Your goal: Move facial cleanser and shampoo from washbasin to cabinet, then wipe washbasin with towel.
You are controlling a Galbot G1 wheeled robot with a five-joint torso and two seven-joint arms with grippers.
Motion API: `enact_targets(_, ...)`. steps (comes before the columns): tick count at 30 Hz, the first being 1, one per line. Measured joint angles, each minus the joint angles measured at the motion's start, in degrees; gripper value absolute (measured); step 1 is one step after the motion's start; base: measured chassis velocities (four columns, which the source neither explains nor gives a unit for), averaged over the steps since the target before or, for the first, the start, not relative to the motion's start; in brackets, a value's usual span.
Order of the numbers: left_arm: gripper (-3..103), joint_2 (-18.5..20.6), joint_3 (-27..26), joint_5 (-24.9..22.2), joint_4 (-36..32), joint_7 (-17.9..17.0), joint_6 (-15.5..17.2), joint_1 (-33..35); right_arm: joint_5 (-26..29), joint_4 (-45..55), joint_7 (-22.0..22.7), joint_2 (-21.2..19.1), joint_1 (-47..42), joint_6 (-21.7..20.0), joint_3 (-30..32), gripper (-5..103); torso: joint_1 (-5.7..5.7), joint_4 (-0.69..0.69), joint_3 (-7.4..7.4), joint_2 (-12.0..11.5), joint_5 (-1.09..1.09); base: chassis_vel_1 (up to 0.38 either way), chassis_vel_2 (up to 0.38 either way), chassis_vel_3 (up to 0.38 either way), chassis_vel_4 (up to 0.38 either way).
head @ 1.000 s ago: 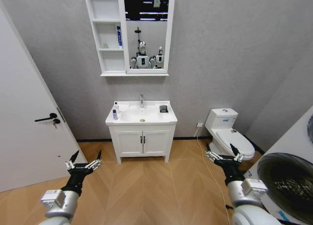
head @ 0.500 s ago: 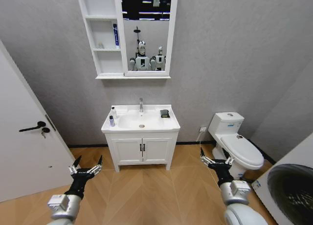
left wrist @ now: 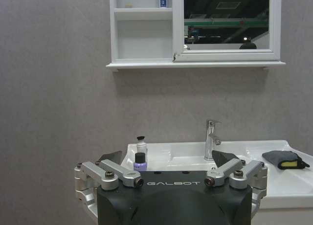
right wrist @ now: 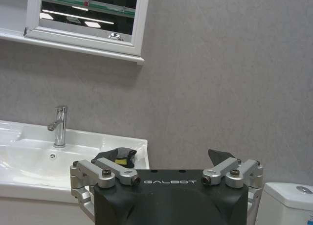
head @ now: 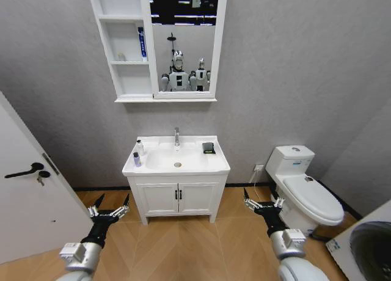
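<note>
The white washbasin (head: pixel 160 168) stands against the wall ahead, with a chrome tap (head: pixel 177 136). On its left rim are a white bottle with a black cap (head: pixel 140 148) and a shorter purple bottle (head: pixel 136 160). I cannot tell which is the facial cleanser and which the shampoo. The dark towel (head: pixel 209 148) lies folded on the right rim. Above hangs the cabinet (head: pixel 125 79) with open shelves beside a mirror. My left gripper (head: pixel 113 201) and right gripper (head: pixel 263 198) point level forward at about basin height or above, both open and holding nothing, well short of the basin.
A blue tube (head: pixel 142 44) and a small item (head: pixel 121 57) sit on the cabinet shelves. A white toilet (head: pixel 308 192) stands to the right and a door (head: pixel 27 195) to the left. Below the basin is a two-door vanity (head: pixel 177 198). A washing machine (head: pixel 372 250) sits at the lower right.
The whole picture has shifted: the camera moved, so basin and cabinet sit more centred and larger, and the door and washing machine slid outward. Both grippers stay open and held up at about basin height or above.
</note>
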Motion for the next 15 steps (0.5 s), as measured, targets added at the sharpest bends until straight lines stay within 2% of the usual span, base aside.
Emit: enact_targets(15,100,-0.4,0.1,0.6,-0.1,-0.2,0.5,0.0,-0.4,-0.6,0.0,0.2,0.0,0.4,-0.1,100,-0.01,-0.01,-0.01,0.0,0.00,-0.174,0.175,0.168,-0.176)
